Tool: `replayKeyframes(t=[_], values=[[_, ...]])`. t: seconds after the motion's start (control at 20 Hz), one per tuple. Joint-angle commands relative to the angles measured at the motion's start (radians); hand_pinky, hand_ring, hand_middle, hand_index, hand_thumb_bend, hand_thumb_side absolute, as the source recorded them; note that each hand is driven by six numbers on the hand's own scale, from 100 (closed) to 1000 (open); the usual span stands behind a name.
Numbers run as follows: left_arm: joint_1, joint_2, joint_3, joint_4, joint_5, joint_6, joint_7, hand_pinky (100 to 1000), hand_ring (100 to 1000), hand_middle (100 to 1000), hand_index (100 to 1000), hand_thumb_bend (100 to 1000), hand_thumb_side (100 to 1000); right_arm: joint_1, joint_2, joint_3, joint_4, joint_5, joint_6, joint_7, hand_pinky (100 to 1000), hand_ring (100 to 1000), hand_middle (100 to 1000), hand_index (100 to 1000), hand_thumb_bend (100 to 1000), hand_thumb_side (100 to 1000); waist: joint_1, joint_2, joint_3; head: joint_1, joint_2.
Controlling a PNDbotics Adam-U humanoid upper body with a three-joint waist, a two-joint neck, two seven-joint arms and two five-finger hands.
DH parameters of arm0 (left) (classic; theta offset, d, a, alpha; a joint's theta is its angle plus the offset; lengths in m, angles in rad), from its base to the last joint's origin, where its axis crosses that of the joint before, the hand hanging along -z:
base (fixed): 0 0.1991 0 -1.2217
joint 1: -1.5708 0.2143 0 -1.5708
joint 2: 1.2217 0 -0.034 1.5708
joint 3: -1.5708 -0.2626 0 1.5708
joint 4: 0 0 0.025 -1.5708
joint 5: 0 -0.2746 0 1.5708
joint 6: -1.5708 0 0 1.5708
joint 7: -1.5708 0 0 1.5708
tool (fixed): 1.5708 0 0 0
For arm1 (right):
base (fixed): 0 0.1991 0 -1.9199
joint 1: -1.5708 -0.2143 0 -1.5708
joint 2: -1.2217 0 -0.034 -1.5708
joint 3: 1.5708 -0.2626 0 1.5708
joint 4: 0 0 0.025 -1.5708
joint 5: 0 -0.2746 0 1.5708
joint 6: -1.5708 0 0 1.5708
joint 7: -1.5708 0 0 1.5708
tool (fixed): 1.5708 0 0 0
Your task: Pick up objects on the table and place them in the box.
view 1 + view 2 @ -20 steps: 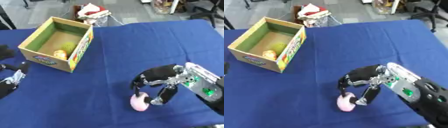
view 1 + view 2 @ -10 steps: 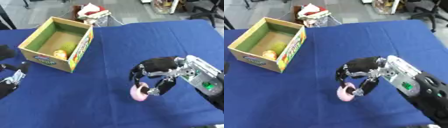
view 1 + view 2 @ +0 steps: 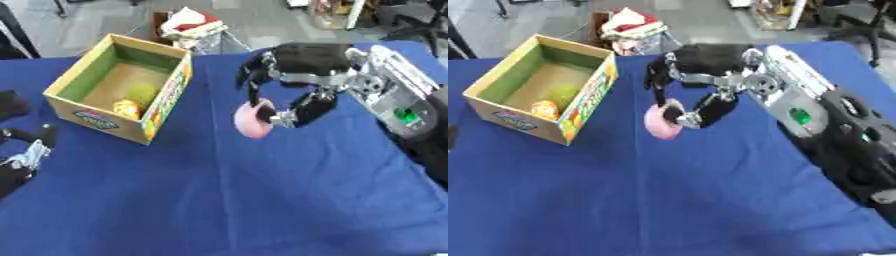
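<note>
My right hand [image 3: 293, 75] hangs above the blue table [image 3: 262, 200], its fingers curled round a pink rounded object [image 3: 252, 121] that is lifted off the cloth. It is just right of the open cardboard box [image 3: 122, 92] at the upper left. Inside the box lie a green round thing [image 3: 140, 93] and a yellow-orange thing [image 3: 126, 107]. My left hand [image 3: 22, 155] shows at the left edge, low on the table, fingers relaxed, holding nothing.
Beyond the table's far edge a red and white bundle [image 3: 194, 22] sits on a wire stand. Chairs and clutter stand on the floor at the back right.
My right hand has lifted the pink object off the table and carried it up and left, close to the box. The view has also shifted.
</note>
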Motion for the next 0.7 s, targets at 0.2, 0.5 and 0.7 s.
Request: replayKeyframes(t=[0.2,0.5,0.7], values=[[-0.027,0.005,-0.016,-0.021,0.010,-0.003,-0.018,504,751,684,824,498,274,-0.165,0.168,-0.081,0.295,0.204,-0.008,-0.061,849,817,760,491,100,100,0.000,-0.005,0.051,-0.035,-0.027],[-0.037,-0.007,-0.038,-0.017,0.020,-0.004,-0.041,504,751,684,824,499,274,-0.244,0.307,-0.171,0.533,0.410,-0.007,-0.170,844,816,756,494,100,100,-0.004,0.002,0.119,-0.072,-0.040],[-0.040,-0.012,-0.047,-0.015,0.025,-0.006,-0.052,504,751,685,823,500,274,-0.267,0.370,-0.222,0.627,0.521,0.019,-0.258,840,815,752,490,100,100,-0.006,0.003,0.148,-0.089,-0.042]])
